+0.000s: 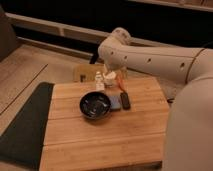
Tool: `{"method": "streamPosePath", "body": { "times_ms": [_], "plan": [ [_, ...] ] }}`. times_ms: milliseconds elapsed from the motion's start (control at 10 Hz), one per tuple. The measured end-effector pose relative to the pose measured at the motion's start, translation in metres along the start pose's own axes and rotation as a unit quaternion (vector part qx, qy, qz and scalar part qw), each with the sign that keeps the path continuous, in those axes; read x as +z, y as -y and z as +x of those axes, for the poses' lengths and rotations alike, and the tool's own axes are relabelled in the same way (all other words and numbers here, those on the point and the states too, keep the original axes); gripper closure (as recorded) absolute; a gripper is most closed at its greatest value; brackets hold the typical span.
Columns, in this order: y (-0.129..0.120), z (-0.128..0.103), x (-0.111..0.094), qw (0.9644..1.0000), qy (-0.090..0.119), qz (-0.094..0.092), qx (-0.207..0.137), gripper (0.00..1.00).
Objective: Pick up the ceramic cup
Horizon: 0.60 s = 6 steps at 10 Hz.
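The ceramic cup (110, 77) is small and cream-white and stands at the far edge of the wooden table (105, 135), just right of a slim white bottle (99, 80). My gripper (119, 75) hangs down from the cream arm's wrist, well above the cup's height, partly covering the cup's top from view. Something orange shows next to the cup by the gripper. Whether the gripper touches the cup cannot be told.
A wide dark glossy bowl (96, 105) sits in front of the cup. A blue flat item (115, 103) and a black oblong object (125, 100) lie right of the bowl. A dark mat (25, 125) lies left of the table. My arm (165, 60) spans the right side.
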Motion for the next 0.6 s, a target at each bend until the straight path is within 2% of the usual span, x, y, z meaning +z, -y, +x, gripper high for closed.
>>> {"method": "streamPosePath", "body": {
  "times_ms": [100,300,500,600],
  "plan": [
    [0.002,-0.016,0.012,0.9997,0.016,-0.014,-0.014,0.35],
    [-0.006,-0.035,0.031,0.9969,0.042,-0.056,-0.037,0.35],
    [-0.017,-0.045,0.047,0.9911,0.059,-0.105,-0.057,0.35],
    [-0.020,-0.046,0.055,0.9883,0.063,-0.123,-0.063,0.35]
  ]
}}
